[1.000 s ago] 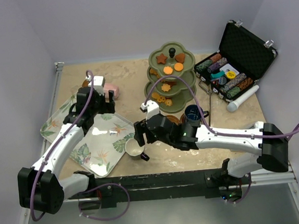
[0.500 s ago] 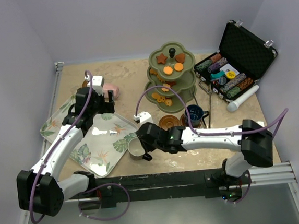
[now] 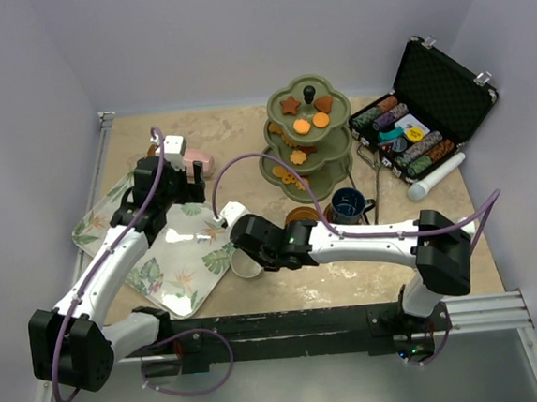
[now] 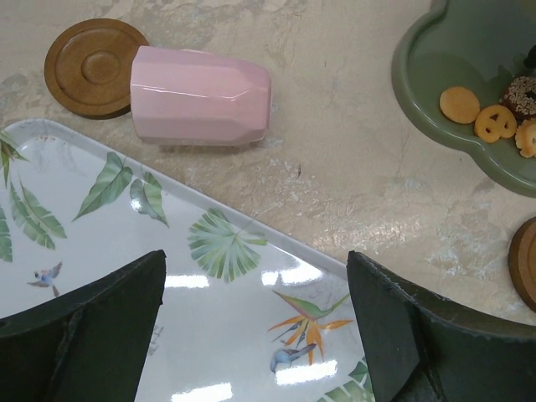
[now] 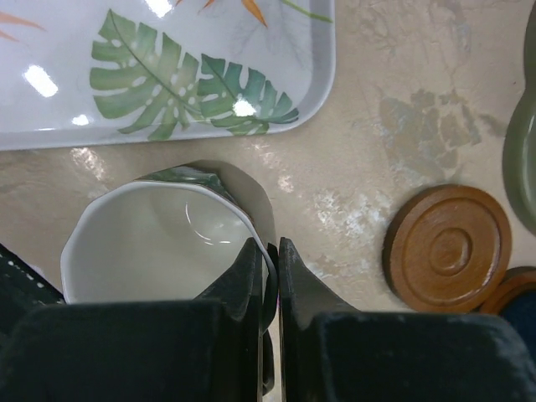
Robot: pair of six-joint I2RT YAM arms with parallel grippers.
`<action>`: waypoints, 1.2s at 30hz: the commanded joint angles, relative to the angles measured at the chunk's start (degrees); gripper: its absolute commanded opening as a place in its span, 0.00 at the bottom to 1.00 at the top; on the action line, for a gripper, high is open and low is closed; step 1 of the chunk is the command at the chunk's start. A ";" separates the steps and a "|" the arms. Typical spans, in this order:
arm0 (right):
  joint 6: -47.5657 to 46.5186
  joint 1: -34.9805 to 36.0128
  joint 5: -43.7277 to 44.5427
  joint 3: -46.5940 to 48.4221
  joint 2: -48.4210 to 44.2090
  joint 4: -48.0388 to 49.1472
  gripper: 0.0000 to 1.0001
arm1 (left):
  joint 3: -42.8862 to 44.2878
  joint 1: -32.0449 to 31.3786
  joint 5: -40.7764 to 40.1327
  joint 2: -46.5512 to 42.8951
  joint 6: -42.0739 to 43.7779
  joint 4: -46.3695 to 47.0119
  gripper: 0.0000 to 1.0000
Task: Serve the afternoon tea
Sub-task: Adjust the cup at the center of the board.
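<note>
Beige stone-look table [image 3: 244, 133]: right gripper [image 5: 269, 251] pinching cream cup [image 5: 142, 251] rim, beside leaf tray [image 5: 167, 50]; left gripper [image 4: 255, 280] spread wide over tray; pink cup [image 4: 201, 94] lying sideways against saucer [image 4: 88, 54].

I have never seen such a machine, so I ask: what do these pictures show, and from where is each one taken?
Two robot arms are bolted at the near edge of a table. One picture looks down from above; the other two come from cameras on the wrists. On the table are a green stand with biscuits, a navy cup, saucers, a leafy tray and a case of chips. A pink cup lies on its side. The left gripper hangs open over the tray, holding nothing. The right gripper pinches the cream cup by its rim.
</note>
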 commanded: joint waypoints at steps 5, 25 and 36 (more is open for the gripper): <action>-10.76 0.01 4.65 -0.81 -0.26 3.17 0.23 | -0.30 0.13 1.29 -1.47 0.43 0.47 0.94; 30.98 4.05 18.37 15.88 -0.09 -17.47 0.71 | -0.21 0.13 1.90 -2.43 0.08 0.29 0.94; 32.23 4.93 11.08 13.95 5.27 -7.55 0.64 | -0.30 0.13 1.03 -2.61 -0.27 0.03 0.94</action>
